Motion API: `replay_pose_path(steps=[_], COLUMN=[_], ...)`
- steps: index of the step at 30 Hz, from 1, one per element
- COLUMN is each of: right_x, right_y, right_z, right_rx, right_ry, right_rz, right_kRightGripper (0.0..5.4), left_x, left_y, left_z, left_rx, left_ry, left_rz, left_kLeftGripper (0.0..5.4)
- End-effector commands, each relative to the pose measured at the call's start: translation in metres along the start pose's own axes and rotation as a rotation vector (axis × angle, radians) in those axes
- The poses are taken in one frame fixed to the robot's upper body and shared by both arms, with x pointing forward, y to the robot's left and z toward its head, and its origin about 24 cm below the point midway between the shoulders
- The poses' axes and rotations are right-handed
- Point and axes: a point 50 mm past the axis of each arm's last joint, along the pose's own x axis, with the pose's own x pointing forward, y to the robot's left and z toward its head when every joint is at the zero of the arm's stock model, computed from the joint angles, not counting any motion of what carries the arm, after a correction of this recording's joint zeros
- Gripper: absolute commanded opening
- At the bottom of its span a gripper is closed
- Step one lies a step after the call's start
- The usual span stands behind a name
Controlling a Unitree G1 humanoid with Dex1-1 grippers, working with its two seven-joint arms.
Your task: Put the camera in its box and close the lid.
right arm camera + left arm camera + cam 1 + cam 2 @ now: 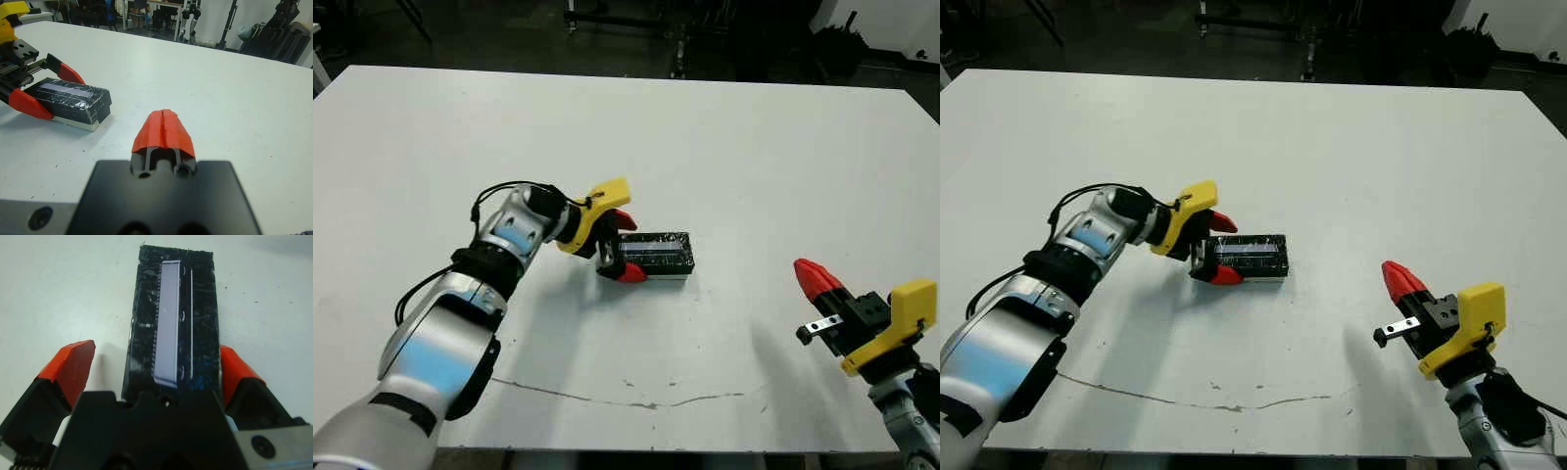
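Left gripper (625,247) sits at the left end of the closed box, fingers spread wider than the box's width. From my left wrist feed one fingertip (71,364) stands clear of the side with a gap, the other (234,369) looks right against the opposite side; I can't confirm real contact. No firm grip on it that I can see.

Lid (654,249), black, glossy and wrinkled with a pale printed stripe along its top, lies flat on the box (80,123). Only a thin white strip of the box shows under the lid's lower edge in the right wrist feed. Box plus lid rest near the middle of the white tabletop (724,147), long side running left-right. Camera not visible to me in any feed.

Right gripper (815,275) is well apart from the box, over the near right part of the tabletop, both red fingertips pressed together with nothing between them. A thin crack line (607,397) runs across the tabletop near the front edge.
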Motion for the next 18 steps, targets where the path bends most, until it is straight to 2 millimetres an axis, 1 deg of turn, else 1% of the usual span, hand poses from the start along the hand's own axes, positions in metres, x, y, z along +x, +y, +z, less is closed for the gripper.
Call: replay_pose_path(steps=[1, 7, 11, 14, 18], right_x=[-0.001, -0.001, 0.000, 0.000, 0.001], right_y=[-0.001, -0.001, -0.001, -0.002, -0.002], right_z=[-0.001, 0.000, 0.000, 0.000, 0.000], right_rx=[-0.002, -0.008, -0.017, -0.015, -0.020], right_ry=[0.002, 0.001, 0.005, 0.004, 0.002], right_rz=[-0.001, 0.006, -0.002, -0.002, -0.003], right_kRightGripper=[0.00, 0.00, 0.00, 0.00, 0.00], left_x=[-0.008, -0.007, -0.011, -0.014, -0.018], left_y=[0.003, 0.002, 0.005, 0.006, 0.009], left_z=[-0.006, -0.008, -0.007, -0.005, -0.006], left_rx=[-0.024, -0.021, -0.007, 0.035, 0.035], left_ry=[-0.002, 0.023, 0.041, 0.049, 0.060], left_rz=[0.048, 0.044, 0.062, 0.077, 0.090], left_kLeftGripper=[5.39, 5.39, 5.39, 5.39, 5.39])
